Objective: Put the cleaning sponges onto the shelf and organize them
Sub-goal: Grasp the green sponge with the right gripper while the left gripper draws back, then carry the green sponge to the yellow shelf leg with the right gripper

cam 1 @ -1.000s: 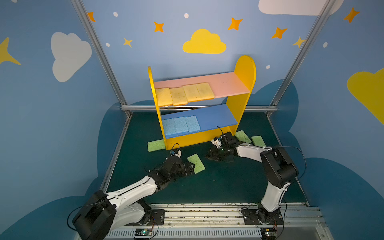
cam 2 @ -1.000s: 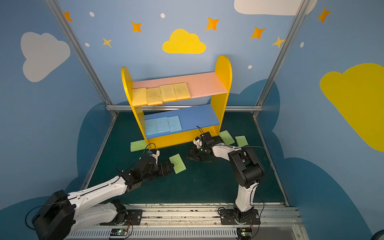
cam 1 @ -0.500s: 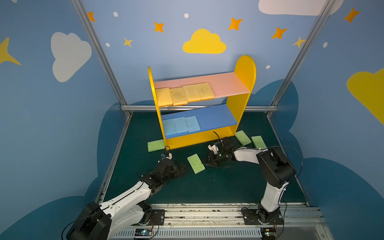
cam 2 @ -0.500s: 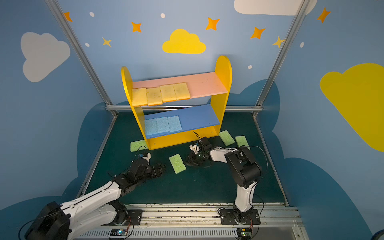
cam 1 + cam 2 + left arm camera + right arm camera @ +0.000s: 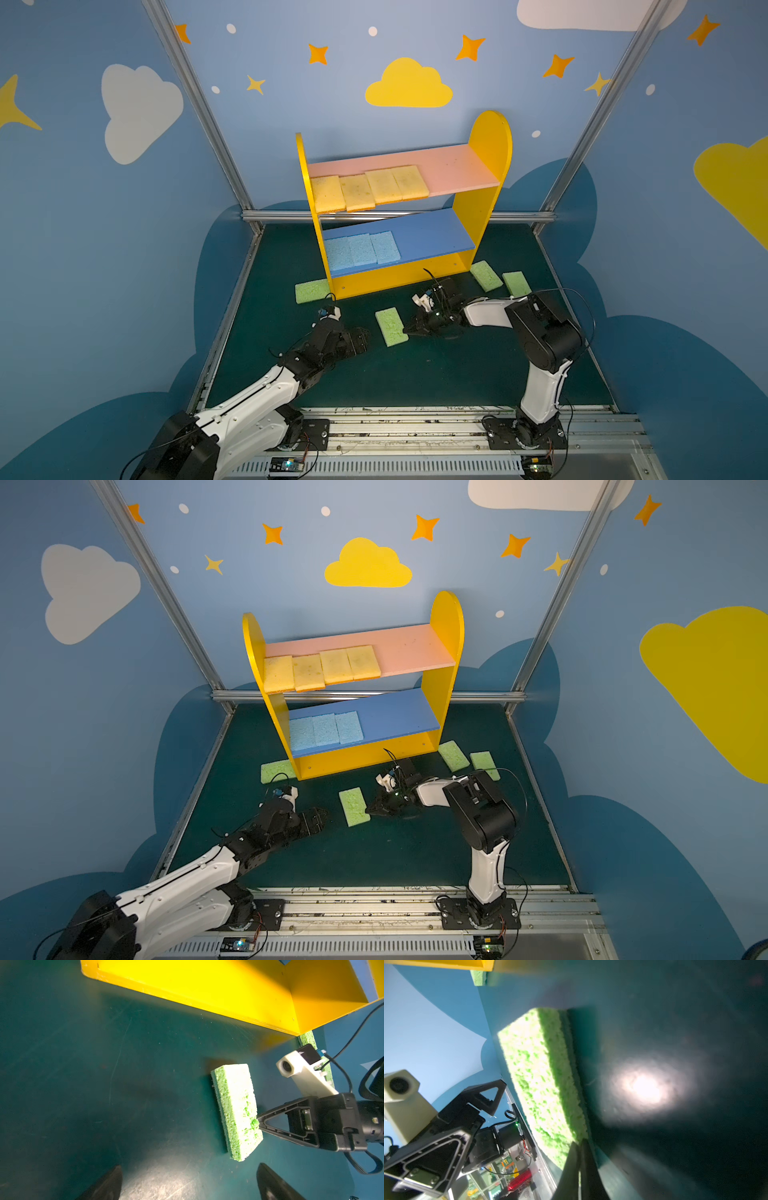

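The yellow shelf [image 5: 490, 137] stands at the back, with several yellow cleaning sponges [image 5: 370, 191] in a row on its pink board and three light blue ones [image 5: 361, 251] on the blue board. A green sponge [image 5: 391, 326] [image 5: 234, 1109] [image 5: 542, 1084] lies flat on the green floor in front of it. My right gripper [image 5: 409, 330] [image 5: 258, 1124] [image 5: 580, 1142] is shut, its tips touching that sponge's right long edge. My left gripper [image 5: 361, 336] [image 5: 189, 1165] is open and empty, a short way left of the sponge.
One green sponge [image 5: 311, 291] lies by the shelf's left foot. Two more [image 5: 485, 275] [image 5: 516, 284] lie at its right foot behind my right arm. Blue walls and metal posts [image 5: 199, 108] enclose the floor. A metal rail [image 5: 415, 419] runs along the front.
My right gripper moved left to the green sponge's edge and closed. My left gripper drew back a little to the left, away from the sponge, and stayed open.
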You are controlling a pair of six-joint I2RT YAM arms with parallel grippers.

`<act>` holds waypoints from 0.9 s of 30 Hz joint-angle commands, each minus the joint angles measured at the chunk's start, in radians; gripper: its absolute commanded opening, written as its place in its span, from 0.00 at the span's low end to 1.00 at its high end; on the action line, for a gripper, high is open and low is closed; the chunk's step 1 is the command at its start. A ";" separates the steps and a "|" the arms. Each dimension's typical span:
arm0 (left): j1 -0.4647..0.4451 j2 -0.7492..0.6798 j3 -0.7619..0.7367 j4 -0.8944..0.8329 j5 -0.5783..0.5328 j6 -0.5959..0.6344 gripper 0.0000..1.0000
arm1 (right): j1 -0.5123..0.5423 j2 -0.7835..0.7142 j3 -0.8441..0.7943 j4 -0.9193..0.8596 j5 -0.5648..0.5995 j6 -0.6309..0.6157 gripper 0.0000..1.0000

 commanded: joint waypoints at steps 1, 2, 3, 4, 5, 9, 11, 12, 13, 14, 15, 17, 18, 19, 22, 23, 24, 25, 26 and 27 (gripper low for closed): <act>0.014 -0.023 -0.013 -0.020 0.012 0.009 0.99 | 0.005 0.016 0.001 0.004 0.014 0.009 0.00; 0.019 -0.035 -0.016 -0.023 0.014 0.008 1.00 | 0.005 0.011 0.005 0.005 0.017 0.009 0.00; 0.025 -0.047 -0.022 -0.027 0.015 0.006 1.00 | 0.005 0.007 0.008 0.007 0.020 0.011 0.00; 0.028 -0.060 -0.028 -0.031 0.013 0.005 1.00 | 0.005 0.005 0.013 0.008 0.020 0.011 0.00; 0.034 -0.075 -0.035 -0.034 0.014 0.003 1.00 | 0.007 0.002 0.017 0.013 0.020 0.014 0.00; 0.061 -0.145 -0.065 -0.057 0.011 -0.002 1.00 | 0.011 -0.002 0.037 0.068 0.007 0.040 0.00; 0.077 -0.179 -0.076 -0.074 0.016 -0.001 1.00 | 0.013 0.001 0.055 0.099 -0.010 0.058 0.00; 0.085 -0.194 -0.079 -0.083 0.019 -0.001 1.00 | 0.014 0.004 0.063 0.114 -0.018 0.066 0.00; 0.095 -0.208 -0.084 -0.093 0.023 0.002 1.00 | 0.014 0.006 0.074 0.131 -0.026 0.074 0.00; 0.103 -0.224 -0.087 -0.102 0.028 0.004 1.00 | 0.015 0.007 0.087 0.142 -0.033 0.079 0.00; 0.111 -0.235 -0.090 -0.108 0.032 0.006 1.00 | 0.016 0.011 0.099 0.153 -0.039 0.084 0.00; 0.125 -0.256 -0.095 -0.125 0.040 0.010 1.00 | 0.016 0.021 0.125 0.176 -0.052 0.094 0.00; 0.130 -0.262 -0.096 -0.130 0.044 0.012 1.00 | 0.016 0.028 0.138 0.184 -0.057 0.099 0.00; 0.138 -0.270 -0.098 -0.137 0.047 0.014 1.00 | 0.016 0.037 0.152 0.196 -0.063 0.105 0.00; 0.151 -0.287 -0.101 -0.149 0.056 0.023 1.00 | 0.017 0.071 0.193 0.228 -0.071 0.126 0.00; 0.156 -0.291 -0.102 -0.153 0.058 0.026 1.00 | 0.017 0.085 0.211 0.231 -0.071 0.130 0.00; 0.159 -0.296 -0.104 -0.156 0.060 0.028 1.00 | 0.017 0.096 0.227 0.229 -0.070 0.132 0.00; 0.164 -0.299 -0.105 -0.158 0.062 0.029 1.00 | 0.019 0.110 0.245 0.230 -0.066 0.135 0.00; 0.168 -0.301 -0.108 -0.160 0.065 0.032 1.00 | 0.019 0.122 0.262 0.232 -0.063 0.137 0.00; 0.170 -0.304 -0.111 -0.160 0.067 0.032 1.00 | 0.021 0.133 0.276 0.235 -0.058 0.139 0.00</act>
